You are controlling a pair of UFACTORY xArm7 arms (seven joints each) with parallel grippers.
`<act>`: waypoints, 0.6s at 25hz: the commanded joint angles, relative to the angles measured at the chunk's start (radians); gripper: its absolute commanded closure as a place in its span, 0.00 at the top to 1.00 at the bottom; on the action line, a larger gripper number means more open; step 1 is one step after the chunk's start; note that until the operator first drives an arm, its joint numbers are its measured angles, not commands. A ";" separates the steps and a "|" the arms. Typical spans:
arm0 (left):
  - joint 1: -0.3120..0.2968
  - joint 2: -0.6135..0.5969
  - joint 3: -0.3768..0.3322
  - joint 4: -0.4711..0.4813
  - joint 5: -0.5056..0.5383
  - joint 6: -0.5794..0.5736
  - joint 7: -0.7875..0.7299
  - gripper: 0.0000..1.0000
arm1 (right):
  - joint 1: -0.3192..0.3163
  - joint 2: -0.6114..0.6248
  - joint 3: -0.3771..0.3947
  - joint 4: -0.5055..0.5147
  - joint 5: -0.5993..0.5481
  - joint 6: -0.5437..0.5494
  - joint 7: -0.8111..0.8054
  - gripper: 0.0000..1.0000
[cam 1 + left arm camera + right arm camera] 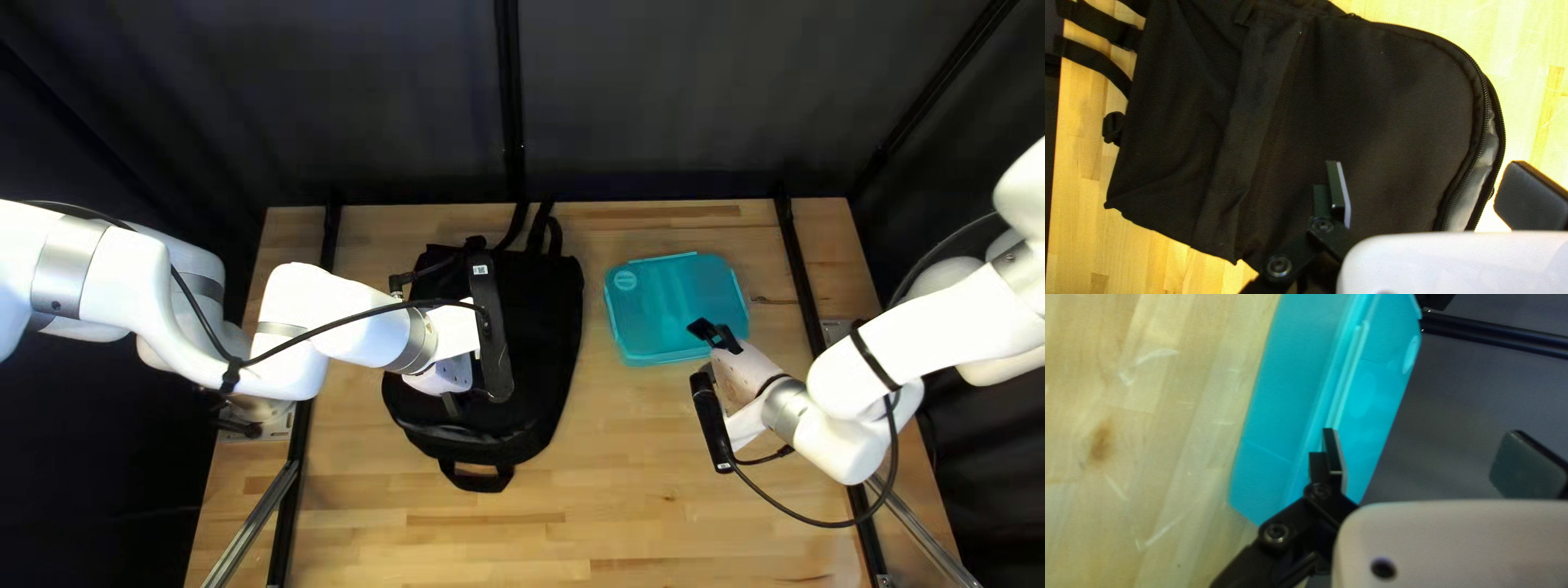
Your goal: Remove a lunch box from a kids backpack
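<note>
The left gripper (451,405) reaches down over the black backpack (539,327), its fingertips hidden in the top left view. The left wrist view shows the left gripper's (1434,193) two fingers wide apart: one in front of the dark cloth, the other just past the curved zipper (1484,98). Only that view shows the zipper parted beside the outer finger, with grey lining (1478,179) in the gap. Whether either finger touches the bag, I cannot tell.

The right gripper (713,334) is at the near right corner of the teal lunch box (669,299), which lies on the table (653,479) outside the backpack, to its right. The right wrist view shows the right gripper's (1429,463) fingers spread apart, one in front of the box, the other beside it against the dark curtain (1448,419). Contact there is unclear too. That view adds the box's side wall and raised lid rim; the top left view alone shows the backpack's loop handle (476,479).
</note>
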 commanded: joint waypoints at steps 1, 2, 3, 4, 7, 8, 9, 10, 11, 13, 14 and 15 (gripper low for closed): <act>-0.004 -0.003 -0.010 -0.006 -0.001 -0.005 -0.012 1.00 | 0.012 -0.115 -0.037 -0.020 0.045 0.022 -0.132 1.00; -0.006 -0.007 -0.015 -0.010 -0.002 -0.006 -0.018 1.00 | 0.015 -0.146 -0.048 -0.022 0.059 0.033 -0.172 1.00; -0.007 -0.009 -0.018 -0.013 -0.001 -0.008 -0.023 1.00 | 0.018 -0.168 -0.056 -0.023 0.067 0.041 -0.199 1.00; -0.007 -0.011 -0.022 -0.017 -0.001 -0.011 -0.029 1.00 | 0.019 -0.184 -0.062 -0.024 0.073 0.047 -0.218 1.00; -0.011 -0.022 -0.033 -0.034 -0.003 -0.019 -0.044 1.00 | 0.023 -0.272 -0.100 -0.038 0.098 0.071 -0.312 1.00; -0.013 -0.027 -0.035 -0.038 -0.004 -0.018 -0.047 1.00 | 0.024 -0.301 -0.114 -0.047 0.105 0.075 -0.336 1.00; -0.015 -0.033 -0.036 -0.040 -0.005 -0.015 -0.050 1.00 | 0.025 -0.320 -0.122 -0.053 0.111 0.079 -0.350 1.00; -0.016 -0.037 -0.037 -0.039 -0.005 -0.010 -0.050 1.00 | 0.026 -0.343 -0.133 -0.058 0.120 0.083 -0.368 1.00; -0.018 -0.041 -0.036 -0.036 -0.007 -0.002 -0.049 1.00 | 0.028 -0.369 -0.144 -0.066 0.128 0.087 -0.385 1.00; -0.025 -0.050 -0.032 -0.011 -0.009 0.034 -0.039 1.00 | 0.030 -0.411 -0.168 -0.073 0.144 0.096 -0.418 1.00; -0.027 -0.050 -0.031 0.005 -0.010 0.051 -0.034 1.00 | 0.030 -0.426 -0.176 -0.074 0.150 0.099 -0.430 1.00; -0.029 -0.047 -0.030 0.021 -0.010 0.068 -0.028 1.00 | 0.032 -0.462 -0.197 -0.074 0.166 0.109 -0.460 1.00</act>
